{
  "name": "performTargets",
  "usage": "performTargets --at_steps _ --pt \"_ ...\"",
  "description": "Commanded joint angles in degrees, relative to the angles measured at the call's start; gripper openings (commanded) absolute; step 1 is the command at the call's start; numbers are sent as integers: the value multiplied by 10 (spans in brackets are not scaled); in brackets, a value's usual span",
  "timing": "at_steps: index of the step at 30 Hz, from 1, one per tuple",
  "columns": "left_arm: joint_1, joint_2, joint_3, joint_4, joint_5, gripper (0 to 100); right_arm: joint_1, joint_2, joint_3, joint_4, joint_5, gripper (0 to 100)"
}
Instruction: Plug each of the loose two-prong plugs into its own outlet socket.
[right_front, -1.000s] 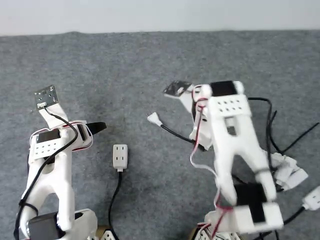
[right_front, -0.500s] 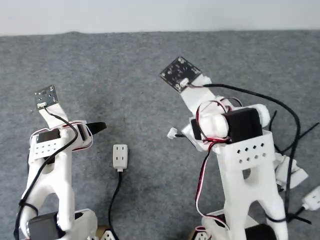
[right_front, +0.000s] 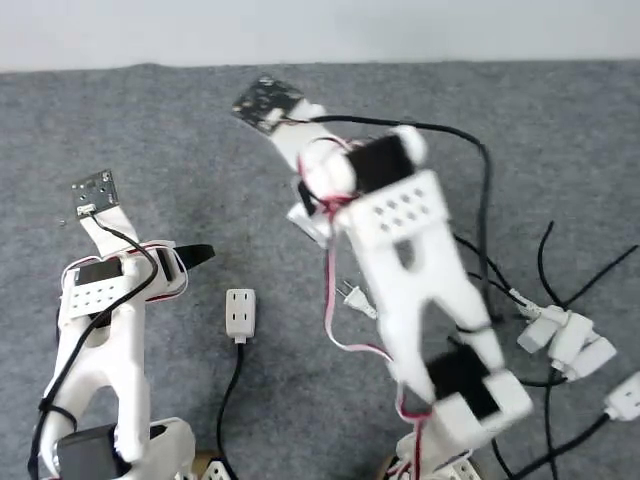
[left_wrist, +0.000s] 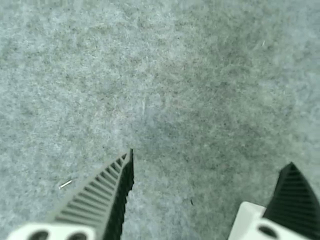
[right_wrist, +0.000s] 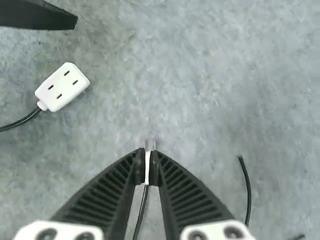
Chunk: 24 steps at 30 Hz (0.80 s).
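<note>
Plug (right_wrist: 147, 167), white, two prongs, black cord (right_wrist: 142, 202)

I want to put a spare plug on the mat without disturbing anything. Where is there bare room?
The grey mat is bare along its far edge, on both sides of the right arm, and just beyond the outlet socket. The near right is crowded with cables and plugs.

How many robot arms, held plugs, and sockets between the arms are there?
Robot arms: 2, left arm and right arm.
Held plugs: 1, plug in the right gripper.
Sockets between the arms: 1, outlet socket.
Total: 4.
</note>
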Motion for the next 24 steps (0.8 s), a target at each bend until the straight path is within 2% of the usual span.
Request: performTargets --at_steps 1,5,9,13,19,22,24 --pt "4 -2 -1 -13 -3 419 -2 11 -54 23 4 9" --pt "3 -2 -1 -13 -3 419 15 2 30 23 6 24" --pt "3 -2 -1 -13 -3 419 40 -18 157 22 8 91" --pt "3 -2 -1 -13 -3 419 67 -98 280 9 38 102" --pt "4 -2 -1 -13 -3 419 79 -264 533 -86 44 105" --pt "4 -2 -1 -13 -3 419 88 -308 645 -145 46 105" --pt "4 -2 -1 -13 -3 419 111 -316 699 -173 73 105"
